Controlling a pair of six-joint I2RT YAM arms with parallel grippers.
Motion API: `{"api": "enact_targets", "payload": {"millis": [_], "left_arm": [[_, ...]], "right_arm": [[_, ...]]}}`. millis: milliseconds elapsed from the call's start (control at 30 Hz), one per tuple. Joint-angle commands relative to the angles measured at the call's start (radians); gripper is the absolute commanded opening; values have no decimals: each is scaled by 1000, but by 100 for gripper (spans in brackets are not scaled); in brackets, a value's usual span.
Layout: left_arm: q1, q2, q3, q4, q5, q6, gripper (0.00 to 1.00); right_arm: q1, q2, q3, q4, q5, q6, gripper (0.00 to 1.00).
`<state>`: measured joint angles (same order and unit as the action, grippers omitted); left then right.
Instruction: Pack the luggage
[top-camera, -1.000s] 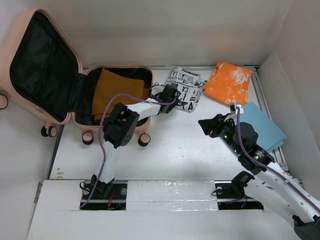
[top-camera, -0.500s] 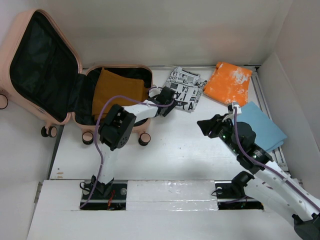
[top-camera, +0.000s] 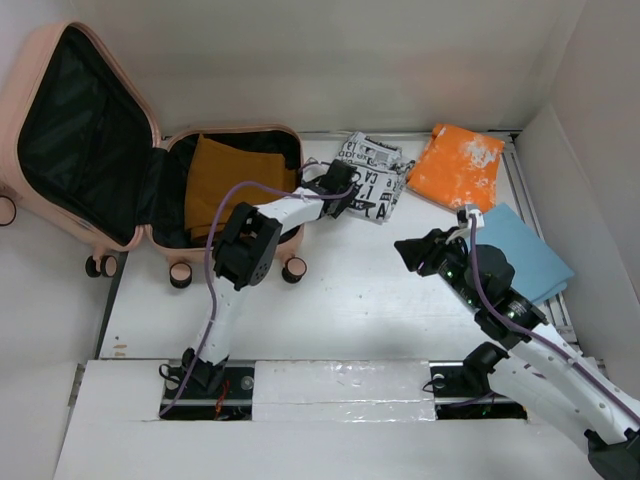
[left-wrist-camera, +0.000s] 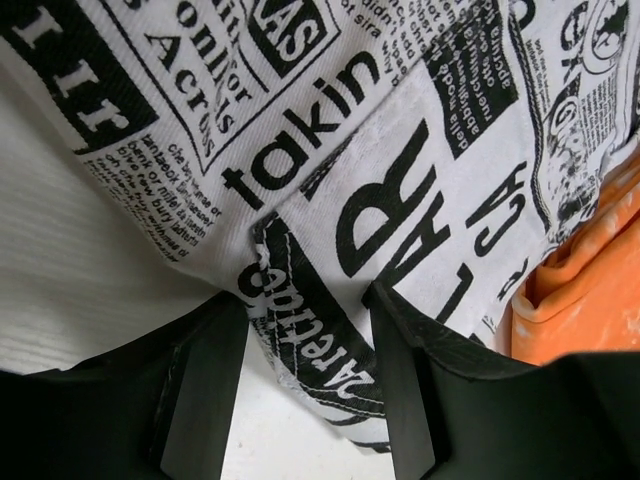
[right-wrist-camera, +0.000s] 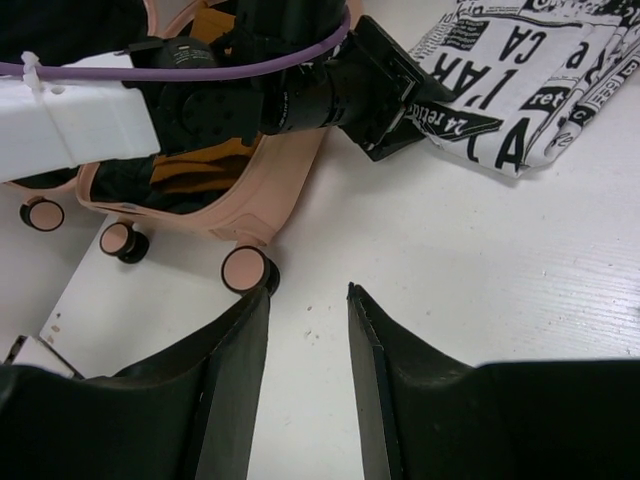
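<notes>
The luggage (top-camera: 120, 76) is a pale pink hard-shell suitcase lying open at the far left, lid propped up, with a mustard cloth (top-camera: 220, 180) inside its black-lined base. Just right of it lies a black-and-white newspaper-print cloth (top-camera: 375, 175). My left gripper (top-camera: 352, 195) reaches over the suitcase's corner to that cloth's near edge. In the left wrist view a printed corner (left-wrist-camera: 300, 330) lies between the open jaws (left-wrist-camera: 305, 300), with bare table showing beside the left finger. My right gripper (right-wrist-camera: 308, 290) hangs open over bare table, nothing in it, with a suitcase wheel (right-wrist-camera: 245, 268) just past its left finger.
An orange cloth (top-camera: 458, 165) lies at the far right, touching the printed cloth (left-wrist-camera: 350, 120). A light blue folded cloth (top-camera: 530, 250) sits by the right wall, behind my right arm. White walls close in the table at the back and right.
My left gripper has edged forward onto the printed cloth's edge, and its elbow has shifted. The suitcase has slid slightly. The right arm has held still.
</notes>
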<state>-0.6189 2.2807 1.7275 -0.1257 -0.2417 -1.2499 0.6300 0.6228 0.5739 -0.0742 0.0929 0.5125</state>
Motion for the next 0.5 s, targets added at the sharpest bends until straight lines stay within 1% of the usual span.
{"api": "enact_targets", "payload": {"millis": [0,67,167,233,267,333,400,467], "left_arm": [[-10,56,32,-103,-80,53,48],[-21,65,44,-114,-106,72,48],[-35,95,107,-159,-128,84,47],[-35,131,151,-170,-96,113,47],[-35,146,179,-208,-84,113,47],[-35,192,268,-241,-55,142,47],[-35,203,316,-258,-45,168,47],[-35,212,316,-258,-45,181,43]], "right_arm": [[10,0,1,63,-15,-20,43],[10,0,1,63,-15,-20,43],[10,-20,1,63,-24,-20,43],[10,-20,1,63,-34,-20,43],[10,-29,1,63,-35,-20,43],[10,-41,1,63,-45,-20,43],[10,-50,1,63,-45,-20,43],[10,-61,1,63,-45,-20,43]]}}
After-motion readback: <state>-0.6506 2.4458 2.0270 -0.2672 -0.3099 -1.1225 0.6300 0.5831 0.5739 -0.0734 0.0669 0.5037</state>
